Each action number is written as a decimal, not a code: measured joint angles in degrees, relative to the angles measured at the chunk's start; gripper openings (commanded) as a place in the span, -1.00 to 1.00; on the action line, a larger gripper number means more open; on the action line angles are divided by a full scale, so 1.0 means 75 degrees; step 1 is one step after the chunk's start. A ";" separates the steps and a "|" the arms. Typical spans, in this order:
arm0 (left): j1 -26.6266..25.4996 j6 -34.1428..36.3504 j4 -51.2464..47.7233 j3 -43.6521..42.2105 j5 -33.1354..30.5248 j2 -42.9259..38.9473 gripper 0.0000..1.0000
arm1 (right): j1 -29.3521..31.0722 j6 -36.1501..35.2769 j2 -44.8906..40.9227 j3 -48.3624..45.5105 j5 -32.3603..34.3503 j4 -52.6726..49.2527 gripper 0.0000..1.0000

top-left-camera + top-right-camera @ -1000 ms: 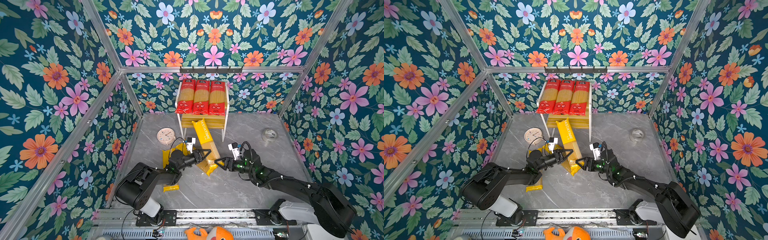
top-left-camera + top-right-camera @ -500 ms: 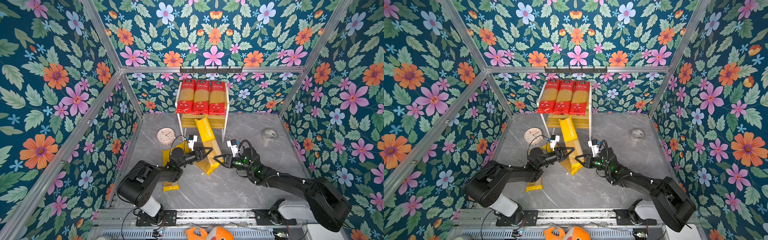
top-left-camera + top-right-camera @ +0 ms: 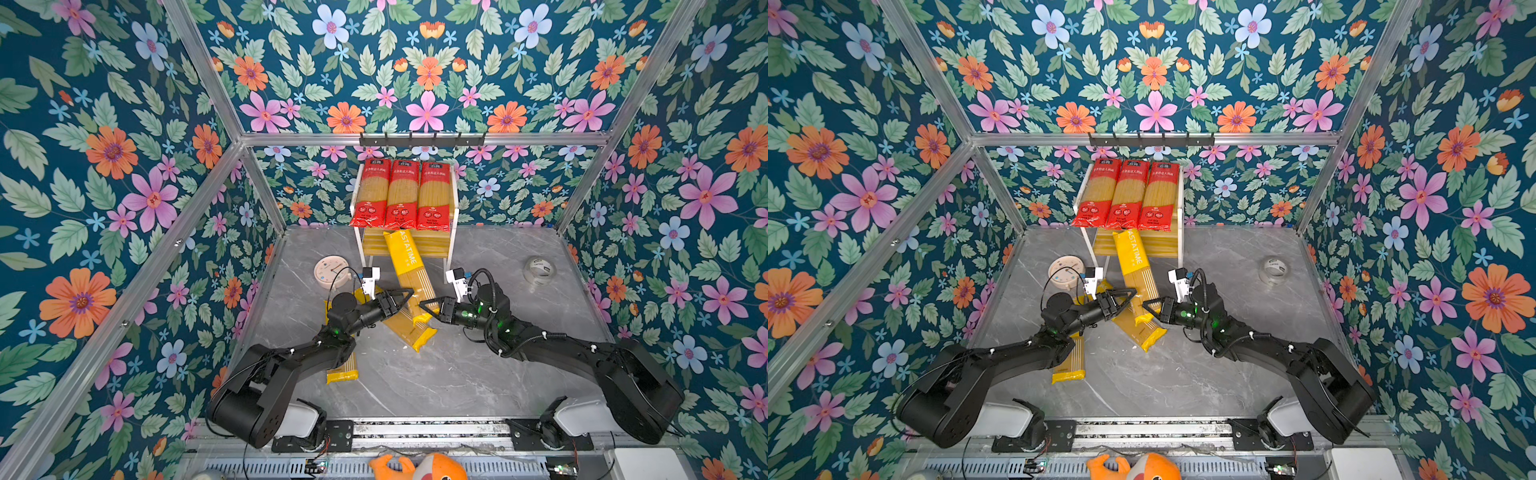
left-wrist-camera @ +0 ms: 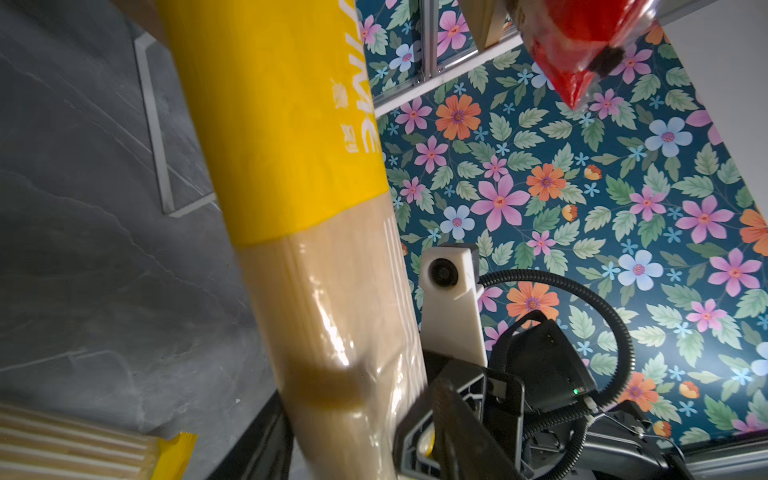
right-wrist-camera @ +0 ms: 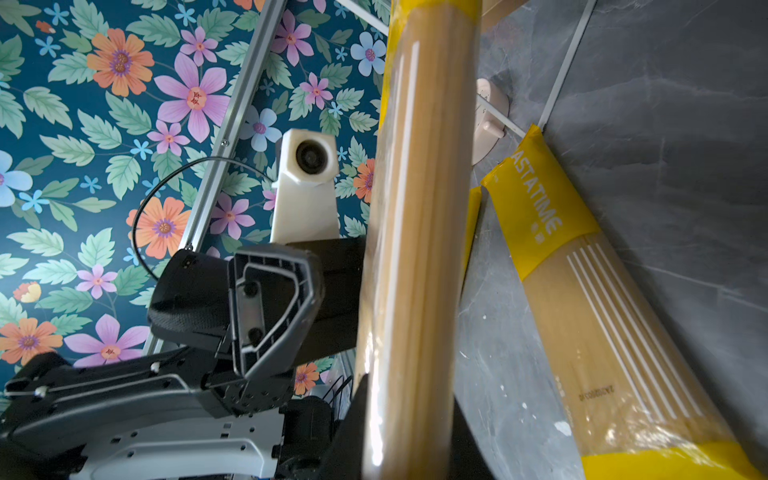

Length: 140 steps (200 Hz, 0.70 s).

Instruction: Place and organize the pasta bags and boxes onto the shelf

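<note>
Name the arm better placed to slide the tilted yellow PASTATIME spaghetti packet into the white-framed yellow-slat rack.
Right, probably: the right gripper grips the tilted yellow packet at its near end, far end inside the rack; the left gripper stands open.

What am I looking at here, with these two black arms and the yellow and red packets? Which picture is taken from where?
Two robot arms stand at a grey table, each ending in a two-fingered gripper. Two pictures look down from overhead, nearly alike; the other two are close-ups from cameras on the arms' wrists. At the back is a small shelf with three red spaghetti packets on its top board. The right gripper pinches a yellow spaghetti packet whose far end leans on the lower board. The left gripper is at that packet too, its jaws parted, not gripping. Two more yellow packets lie on the table, with a round clock and a roll of tape.
</note>
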 measured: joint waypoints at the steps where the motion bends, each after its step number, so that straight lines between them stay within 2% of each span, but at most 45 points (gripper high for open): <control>1: 0.0006 0.0017 -0.0029 -0.0003 -0.0006 -0.0017 0.17 | 0.0000 0.0012 0.0035 0.0029 0.0012 0.0009 -1.00; 54: 0.0463 0.0970 -0.2361 -0.0533 -0.0836 -0.1766 0.26 | -0.0096 0.0647 0.1614 0.1431 0.0801 0.0143 -1.00; 92: 0.0472 0.1577 -0.4074 -0.0592 -0.1574 -0.2943 0.26 | -0.0085 0.1122 0.2806 0.2483 0.1169 0.0609 -1.00; 140: 0.0510 0.2457 -0.6152 -0.0321 -0.2943 -0.4106 0.28 | -0.0076 0.1574 0.3319 0.3124 0.1373 0.0670 -1.00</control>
